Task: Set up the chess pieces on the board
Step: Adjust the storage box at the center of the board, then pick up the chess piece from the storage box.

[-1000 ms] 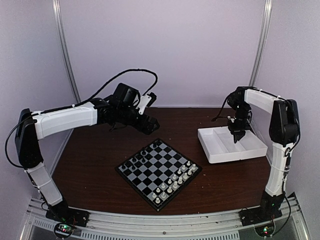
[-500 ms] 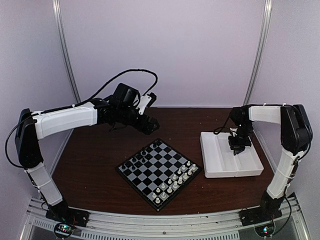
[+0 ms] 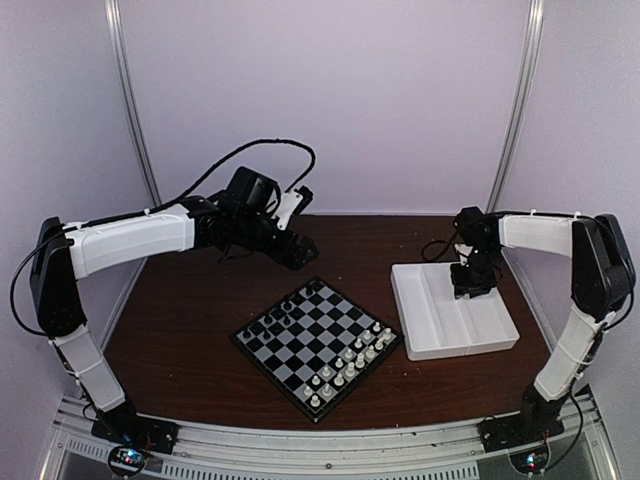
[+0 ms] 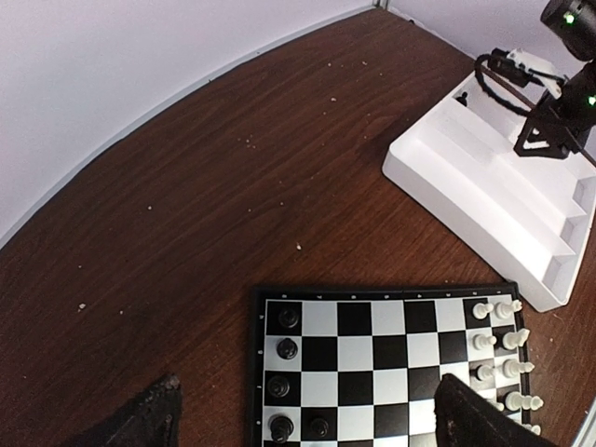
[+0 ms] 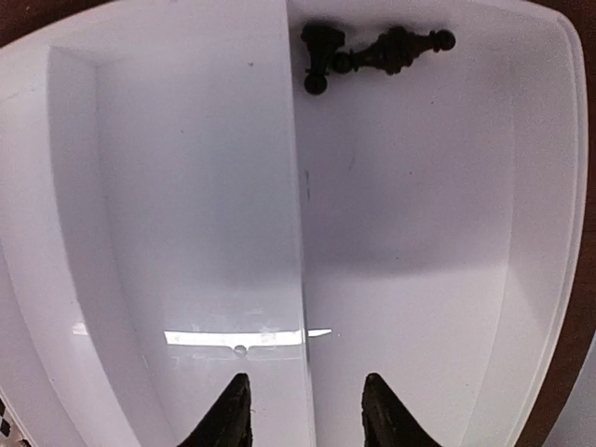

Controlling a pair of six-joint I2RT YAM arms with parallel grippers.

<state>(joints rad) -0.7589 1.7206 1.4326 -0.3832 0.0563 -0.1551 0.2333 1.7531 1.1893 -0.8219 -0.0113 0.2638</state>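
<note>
As right end effector (image 5: pixel 305 414) parts, tray (image 3: pixel 455 348) shifted

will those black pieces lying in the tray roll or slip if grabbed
The pieces lie on their sides with round bodies, so a nudge may roll them on the smooth tray. They look small and glossy, so likely light and slippery. The two touch, so grabbing one may shift the other.

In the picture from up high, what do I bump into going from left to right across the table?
black pieces → white pieces → tray
</note>
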